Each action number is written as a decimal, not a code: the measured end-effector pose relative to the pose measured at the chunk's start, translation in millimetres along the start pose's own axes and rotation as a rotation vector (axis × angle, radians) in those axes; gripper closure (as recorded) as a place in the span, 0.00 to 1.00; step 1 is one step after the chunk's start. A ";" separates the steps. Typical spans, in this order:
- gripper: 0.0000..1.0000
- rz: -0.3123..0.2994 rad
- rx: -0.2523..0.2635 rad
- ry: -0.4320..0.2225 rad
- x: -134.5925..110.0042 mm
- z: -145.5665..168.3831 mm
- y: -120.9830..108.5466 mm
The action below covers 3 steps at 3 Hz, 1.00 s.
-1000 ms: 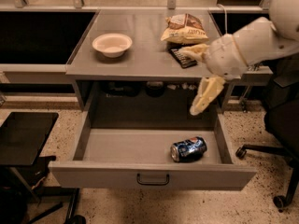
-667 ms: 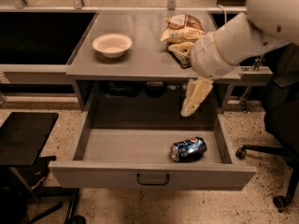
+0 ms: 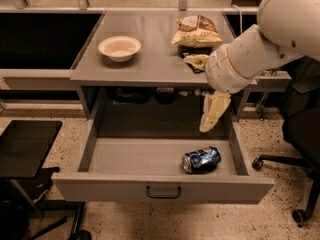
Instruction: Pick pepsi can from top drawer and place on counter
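Seven things, one of each kind.
One counter (image 3: 150,64), one top drawer (image 3: 162,190), one pepsi can (image 3: 201,159), one bowl (image 3: 119,48), one snack bag (image 3: 196,31), one black side table (image 3: 25,144), and one gripper (image 3: 210,121) above the counter's front right corner.

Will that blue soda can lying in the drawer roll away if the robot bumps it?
Probably yes: the dented blue soda can lies on its side on the flat floor of the grey metal drawer, so it may roll. Its dents suggest thin, squashable walls. The gripper hangs above it.
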State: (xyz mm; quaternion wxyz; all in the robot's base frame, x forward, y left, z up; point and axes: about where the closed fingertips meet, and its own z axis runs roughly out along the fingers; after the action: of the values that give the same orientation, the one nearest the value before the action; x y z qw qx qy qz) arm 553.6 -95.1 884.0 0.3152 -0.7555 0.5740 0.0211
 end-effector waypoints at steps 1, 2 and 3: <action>0.00 0.050 -0.016 -0.026 14.7 17.0 21.6; 0.00 0.119 -0.025 -0.040 36.6 41.2 54.1; 0.00 0.162 -0.031 -0.014 52.6 62.8 74.5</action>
State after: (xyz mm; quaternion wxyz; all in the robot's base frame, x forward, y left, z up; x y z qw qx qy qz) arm 526.6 -119.2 779.3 0.3048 -0.7113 0.6305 0.0606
